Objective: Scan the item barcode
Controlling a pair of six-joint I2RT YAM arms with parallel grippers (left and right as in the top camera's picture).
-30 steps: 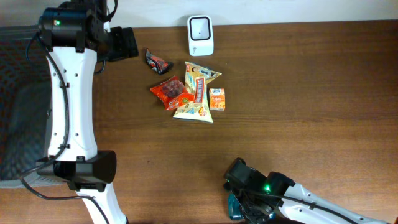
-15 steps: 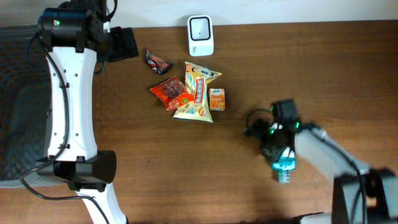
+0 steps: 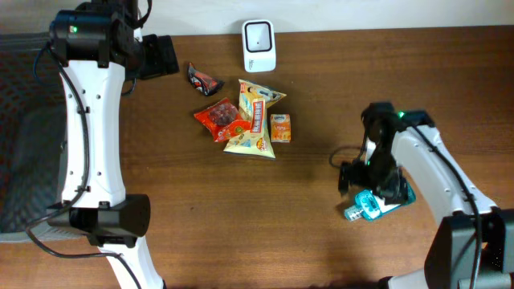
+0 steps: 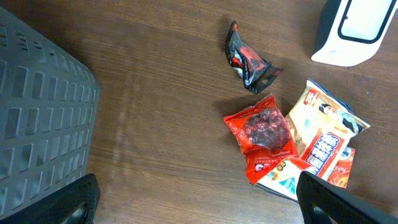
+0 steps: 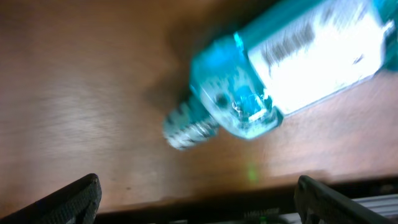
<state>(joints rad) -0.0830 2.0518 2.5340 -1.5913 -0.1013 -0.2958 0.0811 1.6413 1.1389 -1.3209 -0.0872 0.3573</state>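
Table [image 3: 401, 80]: brown wood, visible grain, smooth satin sheen. Scanner [image 3: 259, 45]: white glossy plastic, dark window. Below scanner, red packet [image 3: 222, 119], black packet [image 3: 204, 79], cream bag [image 3: 255, 120]: crinkled glossy film. Orange carton [image 3: 280, 128]: printed card, apparently. Well right-below scanner, bottle [image 3: 369, 206]: translucent teal plastic, white label. Left of scanner, arm shell [image 3: 88, 120]: smooth white plastic. Basket [image 4: 37, 124]: grey matt perforated plastic.

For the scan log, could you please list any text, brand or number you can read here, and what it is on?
No text can be read.
Red snack packet: print too small.
Yellow snack packet: print too small.
Teal bottle label: blurred.
White scanner: no lettering visible.
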